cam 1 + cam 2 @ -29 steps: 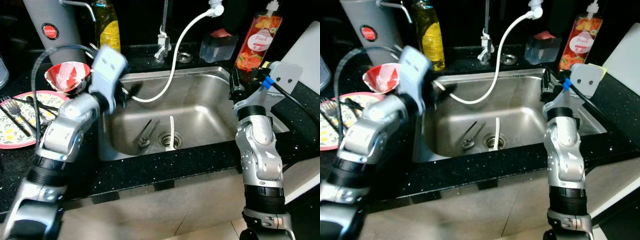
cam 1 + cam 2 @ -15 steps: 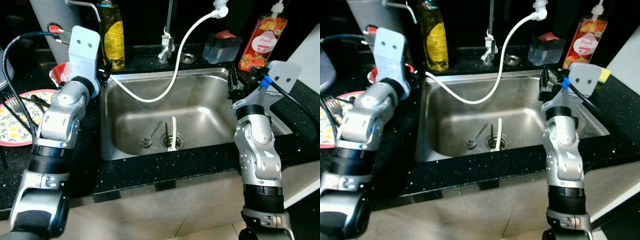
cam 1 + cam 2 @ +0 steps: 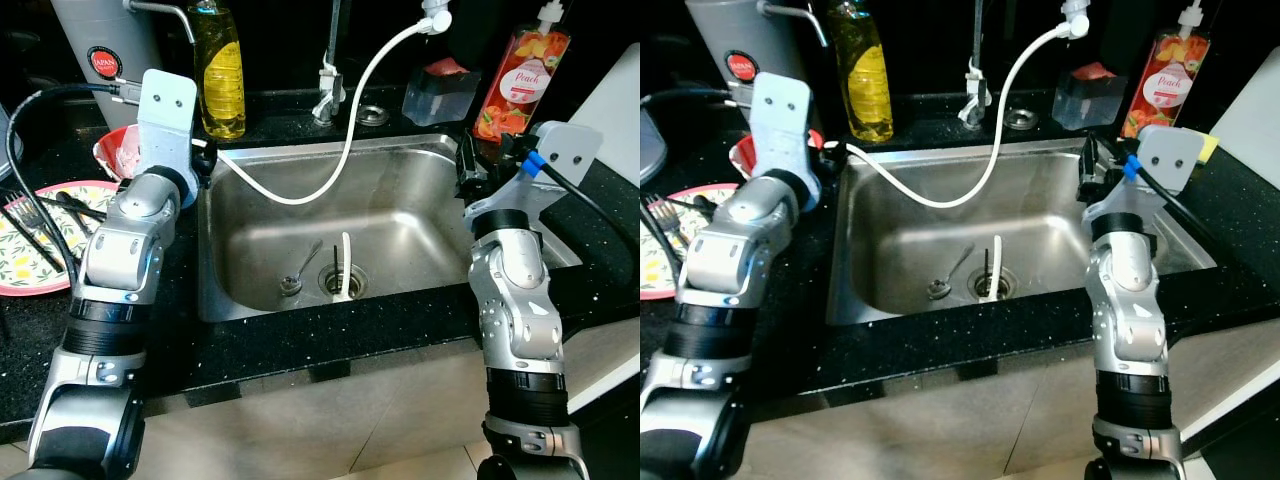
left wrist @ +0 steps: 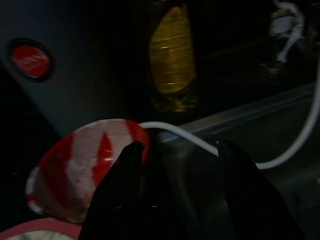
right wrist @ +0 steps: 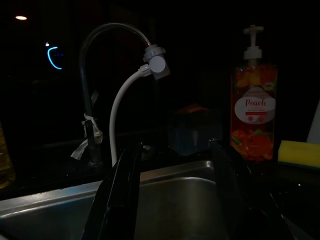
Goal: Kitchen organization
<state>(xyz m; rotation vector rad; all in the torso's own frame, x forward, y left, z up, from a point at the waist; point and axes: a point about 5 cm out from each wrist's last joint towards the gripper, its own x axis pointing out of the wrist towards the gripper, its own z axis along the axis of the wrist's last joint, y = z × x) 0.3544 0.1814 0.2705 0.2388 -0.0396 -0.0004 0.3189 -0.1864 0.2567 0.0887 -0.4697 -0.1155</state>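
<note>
Plate (image 3: 30, 245): lay on the far-left counter with forks.
Left gripper (image 4: 177, 150): had swung from the sink to the red bowl (image 3: 125, 152), fingers spread and empty, suggesting the bowl was next.
Sink (image 3: 440, 190): held a spoon (image 3: 297, 275).
Right gripper (image 5: 172, 150): unchanged, fingers apart, empty.

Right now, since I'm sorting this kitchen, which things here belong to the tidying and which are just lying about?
For the job:
red bowl
patterned plate with forks
spoon in the sink
left gripper, open beside the bowl

Lying about:
oil bottle
peach soap bottle
white hose
yellow sponge
</note>
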